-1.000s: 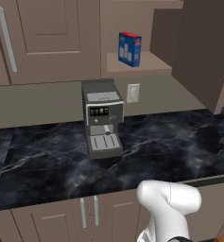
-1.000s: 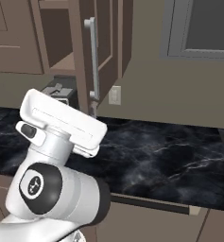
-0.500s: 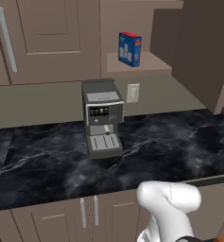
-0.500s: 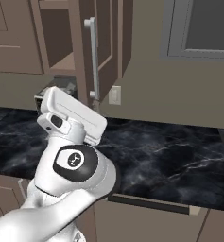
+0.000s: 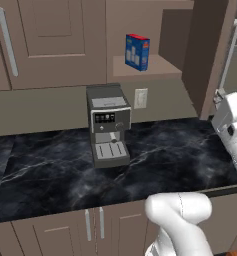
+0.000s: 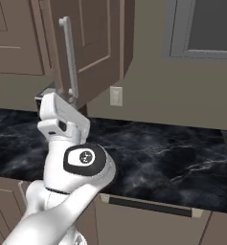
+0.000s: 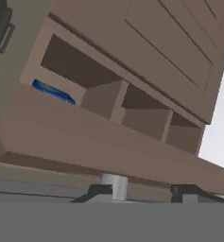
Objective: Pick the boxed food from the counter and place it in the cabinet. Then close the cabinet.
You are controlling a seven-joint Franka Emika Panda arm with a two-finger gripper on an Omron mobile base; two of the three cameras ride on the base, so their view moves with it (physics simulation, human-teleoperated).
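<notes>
Left base view: end effector [image 5: 219, 96] has risen beside cabinet [image 5: 210, 55] door.

cabinet [image 5: 210, 55] door cropped, tool [image 7: 144, 191] tips barely visible

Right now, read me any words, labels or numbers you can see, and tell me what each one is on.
No text reads clearly.
Box: graphics on its front, too small and blurred to read.
Coffee machine: small marks on its control panel, too small to read.
Robot arm joint: a small round emblem, no readable letters.
</notes>
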